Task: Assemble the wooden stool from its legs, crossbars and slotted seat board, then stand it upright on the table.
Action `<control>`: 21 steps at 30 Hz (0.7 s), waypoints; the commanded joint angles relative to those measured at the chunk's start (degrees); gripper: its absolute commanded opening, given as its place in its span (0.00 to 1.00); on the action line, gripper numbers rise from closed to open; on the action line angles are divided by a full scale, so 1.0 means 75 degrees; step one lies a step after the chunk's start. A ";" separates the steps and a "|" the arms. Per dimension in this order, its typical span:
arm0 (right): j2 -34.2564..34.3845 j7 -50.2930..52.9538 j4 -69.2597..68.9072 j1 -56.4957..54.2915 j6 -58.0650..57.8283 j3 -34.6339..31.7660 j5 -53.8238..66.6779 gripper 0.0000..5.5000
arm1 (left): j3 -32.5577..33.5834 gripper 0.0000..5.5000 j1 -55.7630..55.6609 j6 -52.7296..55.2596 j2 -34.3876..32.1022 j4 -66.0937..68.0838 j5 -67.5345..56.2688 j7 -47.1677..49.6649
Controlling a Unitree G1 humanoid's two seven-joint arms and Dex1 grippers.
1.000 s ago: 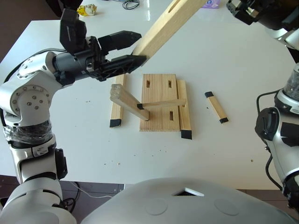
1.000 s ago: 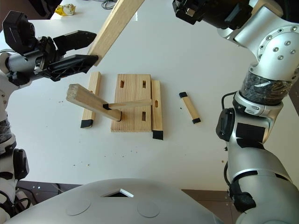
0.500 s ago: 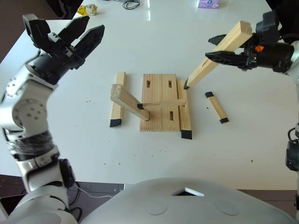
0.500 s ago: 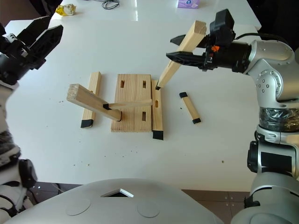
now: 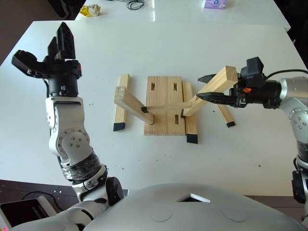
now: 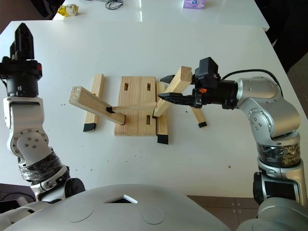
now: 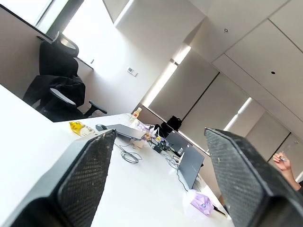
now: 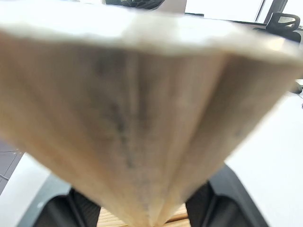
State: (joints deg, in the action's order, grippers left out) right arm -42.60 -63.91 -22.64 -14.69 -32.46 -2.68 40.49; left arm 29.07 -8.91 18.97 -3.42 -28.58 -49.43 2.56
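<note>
Fitting a leg (image 6: 179, 79), the right gripper (image 5: 208, 87) is clamping it tilted at the seat board's (image 5: 163, 86) slot, needing uprighting next; the left gripper (image 5: 43, 52) is hovering wide open, empty.

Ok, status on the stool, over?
Left gripper open, raised off to the side. Right gripper shut on leg, lower end at seat board right edge. Loose leg lies beneath it.

The left gripper's (image 7: 160, 137) black, textured jaws gape wide over the glossy white bench (image 7: 142, 189); a black office chair (image 7: 59, 90) stands beyond.
</note>
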 commanded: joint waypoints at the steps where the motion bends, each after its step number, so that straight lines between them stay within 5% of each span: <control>1: -0.0055 -0.0119 -0.0071 -0.0056 -0.0089 0.0006 0.0170 0.37 | -0.0065 0.63 0.0211 -0.0158 -0.0044 0.0031 -0.0004 0.0027; 21: 0.0358 0.0377 -0.0491 0.1222 0.0767 0.0058 -0.0103 0.37 | -0.0535 0.63 0.0363 0.0552 -0.0910 0.0574 -0.0305 -0.0430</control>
State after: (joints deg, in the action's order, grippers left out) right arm -39.38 -61.26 -26.47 -6.93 -27.15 -2.55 41.57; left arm 25.90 -5.97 21.83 -8.97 -24.54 -51.07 -0.08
